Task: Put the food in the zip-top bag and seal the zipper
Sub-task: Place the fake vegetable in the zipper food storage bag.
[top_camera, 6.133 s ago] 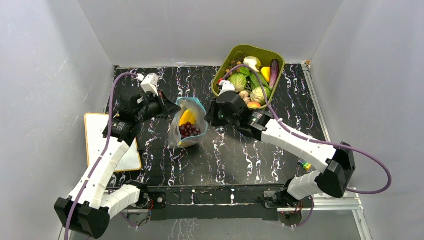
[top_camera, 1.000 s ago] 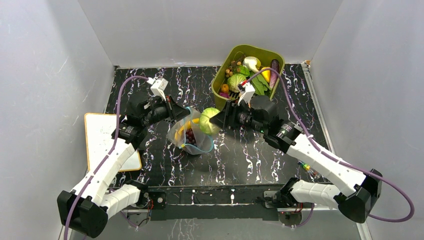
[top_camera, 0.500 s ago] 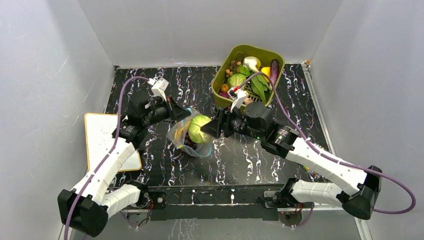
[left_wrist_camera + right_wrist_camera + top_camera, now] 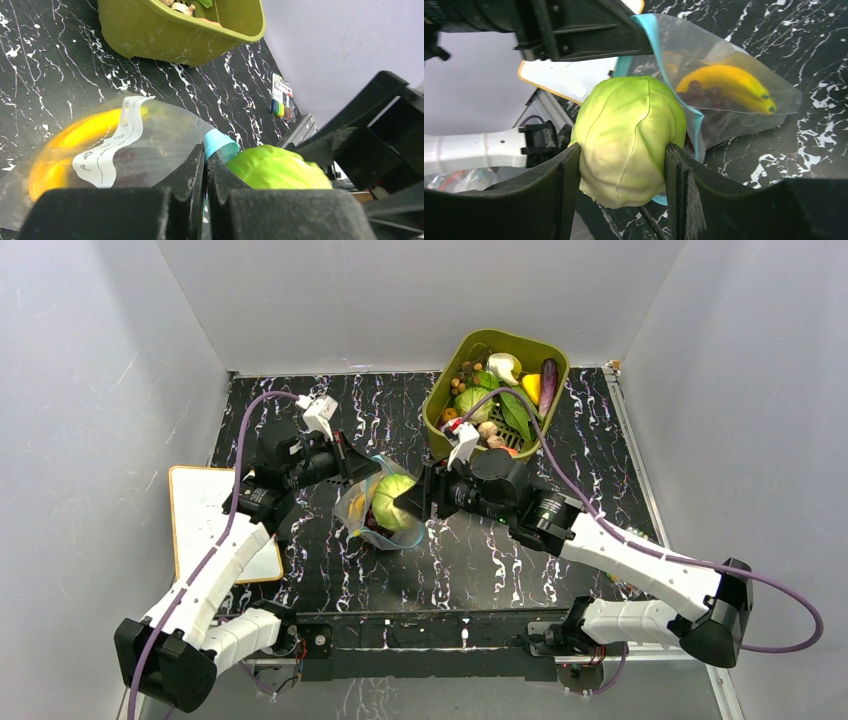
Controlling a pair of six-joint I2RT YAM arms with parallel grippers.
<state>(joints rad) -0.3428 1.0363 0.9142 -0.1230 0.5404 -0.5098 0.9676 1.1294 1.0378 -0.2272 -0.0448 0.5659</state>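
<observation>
Presently my right gripper (image 4: pixel 623 150) is clamped on the green cabbage (image 4: pixel 629 130), one finger pressed to each flank; I hold it at the mouth of the zip-top bag (image 4: pixel 744 65), its right side against the light blue zipper (image 4: pixel 655 37); whether it has passed the rim I cannot tell. My left gripper (image 4: pixel 205 160) has its fingers pressed together on the bag's upper edge, just beside the zipper, holding that edge raised and the mouth apart; the top view shows the bag between my two wrists, its lower part on the black marbled table (image 4: pixel 480 550). Inside the clear plastic lie a yellow banana (image 4: pixel 724 85) and dark grapes (image 4: pixel 704 102), the banana above the grapes in my right wrist view. Beyond my right arm, at the far side of the table, stands the olive-green tub (image 4: pixel 455 365); in it are a purple eggplant (image 4: pixel 549 373), a white mushroom (image 4: pixel 505 365) and a second green cabbage (image 4: pixel 470 403) among other pieces. A white board (image 4: pixel 200 520) lies at the table's left edge, under my left arm.
</observation>
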